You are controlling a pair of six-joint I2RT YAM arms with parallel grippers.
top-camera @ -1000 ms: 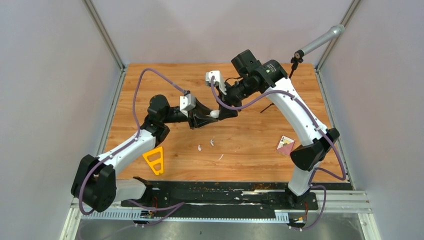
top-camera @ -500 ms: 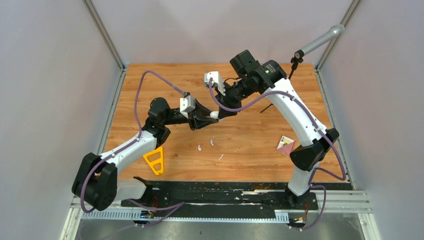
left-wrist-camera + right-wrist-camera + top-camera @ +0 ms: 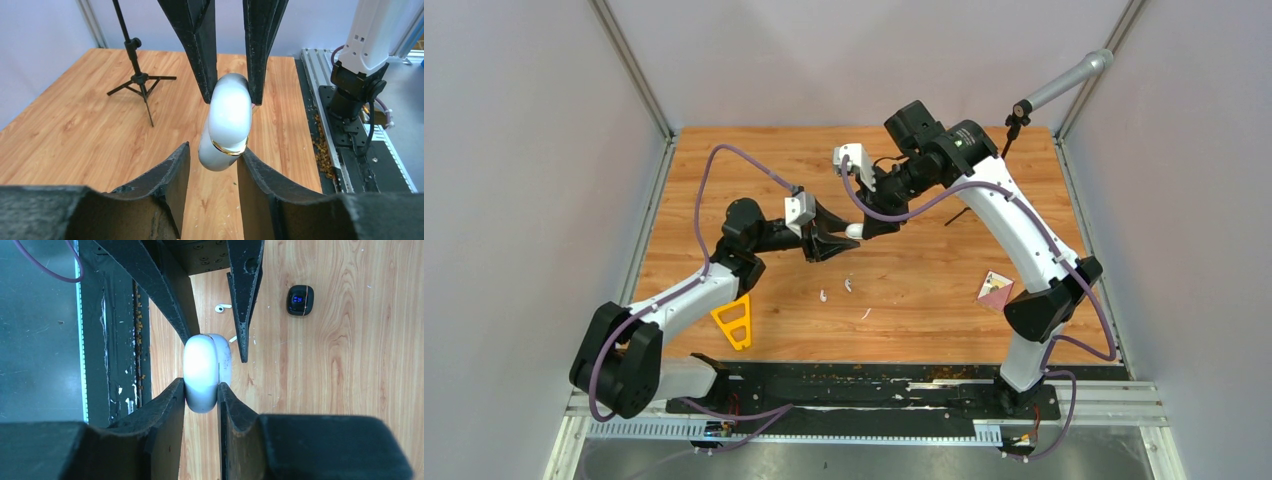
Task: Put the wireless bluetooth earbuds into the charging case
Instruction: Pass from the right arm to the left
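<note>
1 charging case (image 3: 230,110), clamped by right gripper (image 3: 201,385), left gripper (image 3: 214,148) parted loosely around it: to be prised open without twisting.

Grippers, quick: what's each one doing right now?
Left gripper: open, loosely around the white charging case.
Right gripper: shut on the white charging case.

The wooden table (image 3: 714,180) is being shared by a yellow triangular frame (image 3: 733,322) at eight o'clock, a pink-and-white card (image 3: 995,290) at four o'clock, a thin white sliver (image 3: 865,314) at six o'clock and a black tripod (image 3: 139,80) toward two o'clock.
</note>
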